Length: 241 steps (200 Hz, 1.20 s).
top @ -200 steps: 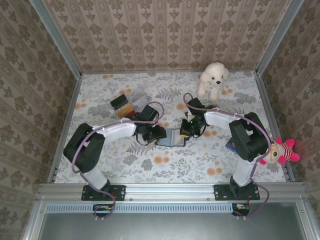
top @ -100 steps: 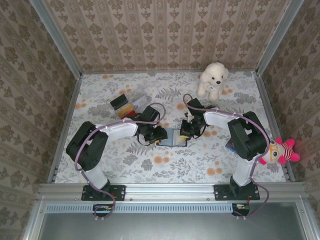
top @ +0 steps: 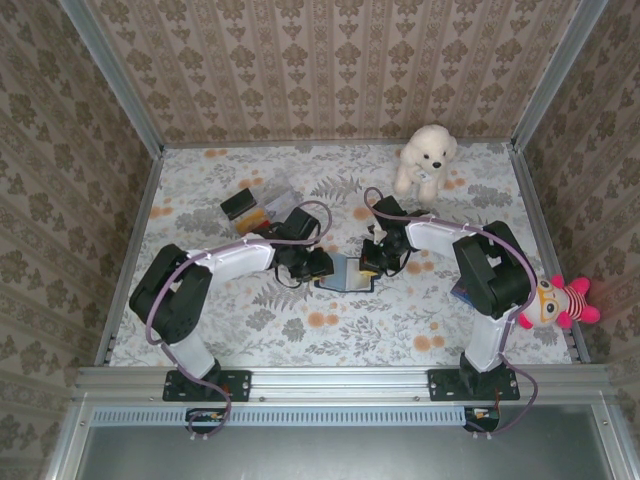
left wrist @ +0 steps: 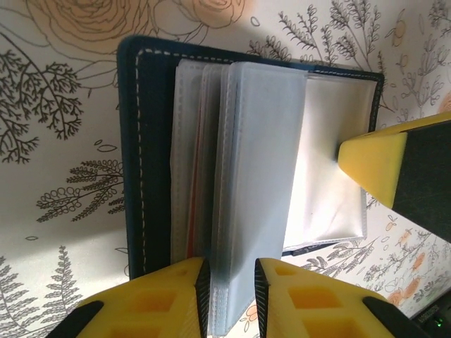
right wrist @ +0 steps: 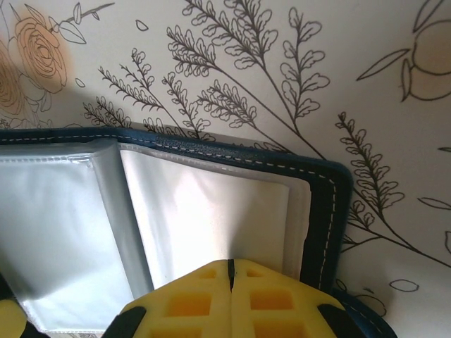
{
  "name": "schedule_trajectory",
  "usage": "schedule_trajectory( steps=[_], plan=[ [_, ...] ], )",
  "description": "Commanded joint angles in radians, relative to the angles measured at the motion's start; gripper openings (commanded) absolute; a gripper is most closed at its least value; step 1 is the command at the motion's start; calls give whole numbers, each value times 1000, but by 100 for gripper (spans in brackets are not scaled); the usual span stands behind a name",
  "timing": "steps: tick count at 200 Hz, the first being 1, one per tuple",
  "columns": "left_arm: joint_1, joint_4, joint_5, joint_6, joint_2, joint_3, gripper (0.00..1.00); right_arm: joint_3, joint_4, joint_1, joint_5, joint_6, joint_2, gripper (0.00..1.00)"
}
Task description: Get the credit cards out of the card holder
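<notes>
No writing, label or number can be read anywhere (the card holder (left wrist: 148,141) looks unmarked).

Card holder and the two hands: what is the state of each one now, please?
card holder, open, flat on the table
clear sleeves, fanned up from the spine
left hand, part open over the clear sleeves' near edge
right hand, shut, tips on the card holder's right half

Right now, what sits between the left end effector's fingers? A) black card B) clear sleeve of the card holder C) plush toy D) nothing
D: the left wrist view shows the left end effector part open over the clear sleeves of the open card holder.
</notes>
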Motion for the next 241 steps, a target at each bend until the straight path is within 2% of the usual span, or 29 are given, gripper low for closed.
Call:
schedule_trajectory(
  steps=[1, 50, 71, 91, 138, 197, 241],
  plan=[
    [2, -50, -28, 22, -13, 23, 28, 21, -37, 6, 27, -19, 30, 5],
    [10, -35, -37, 22, -49, 16, 35, 27, -40, 6, 27, -21, 34, 5],
    [10, -16, -13, 27, -43, 19, 27, 27, -40, 6, 26, -20, 33, 5],
    [8, -9, -4, 22, -21, 23, 26, 26, -40, 6, 25, -23, 33, 4],
    [9, -10, -10, 7, 30, 31, 34, 26, -40, 6, 24, -24, 33, 4],
    [3, 66, 95, 7, 59, 42, 27, 21, -42, 6, 19, -30, 36, 4],
    [-14, 125, 163, 5, 65, 58, 26, 21, -42, 6, 12, -40, 47, 4]
  ],
)
